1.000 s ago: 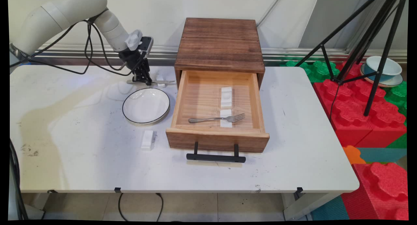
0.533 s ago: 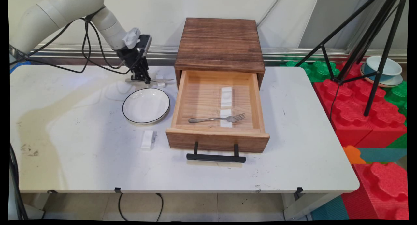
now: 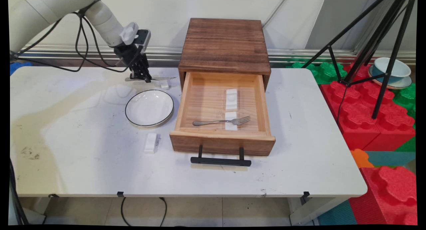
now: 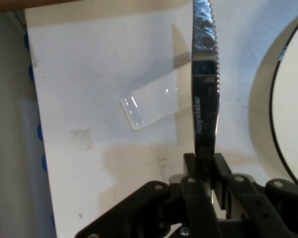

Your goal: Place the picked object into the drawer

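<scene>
- As I read the two views, the black two-finger hand [image 4: 204,171] is clamped on a serrated steel table knife [image 4: 205,94], gripped near the handle end of the blade, flat side up between the fingers.
- Knife is off the white tabletop [image 3: 83,156] at the far left, just behind the white round plate with a thin black rim [image 3: 149,108] and left of the dark-topped wooden cabinet [image 3: 225,45]. Blade [image 3: 163,78] runs roughly level toward the cabinet.
- Small white rectangular rest block [image 4: 150,104] sits on the tabletop right under the blade; I can't tell whether they touch.
- My handling call: knife is stiff, light, smooth metal, so it can pivot or slip in a narrow pinch. Grip looks off-centre, with the long end cantilevered. Better hold would be the flat sides near the balance point.
- Open light-wood drawer [image 3: 263,103] with a black bar handle [image 3: 220,161] holds a steel fork [image 3: 221,121] lying across one white block [image 3: 231,124]; a second white block [image 3: 231,99] sits behind it.
- Another white block [image 3: 150,142] is on the tabletop, near side of the plate.
</scene>
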{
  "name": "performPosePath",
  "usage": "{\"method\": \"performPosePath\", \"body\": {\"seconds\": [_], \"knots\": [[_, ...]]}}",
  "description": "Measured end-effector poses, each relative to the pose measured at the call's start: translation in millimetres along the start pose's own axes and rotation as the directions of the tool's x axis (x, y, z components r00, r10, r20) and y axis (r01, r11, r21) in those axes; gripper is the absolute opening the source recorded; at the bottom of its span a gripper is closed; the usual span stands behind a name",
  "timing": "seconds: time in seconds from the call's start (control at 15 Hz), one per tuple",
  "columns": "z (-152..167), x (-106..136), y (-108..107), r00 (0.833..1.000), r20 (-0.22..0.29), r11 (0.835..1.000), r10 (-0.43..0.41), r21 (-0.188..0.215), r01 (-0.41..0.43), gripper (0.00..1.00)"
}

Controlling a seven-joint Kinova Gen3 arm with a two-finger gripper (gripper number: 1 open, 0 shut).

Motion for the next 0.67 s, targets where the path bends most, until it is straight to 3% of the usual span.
{"method": "performPosePath", "body": {"seconds": [0.67], "knots": [[-58.8,9.6,23.0,0.999,-0.041,1.0,-0.01,0.017,0.011,0.0]]}}
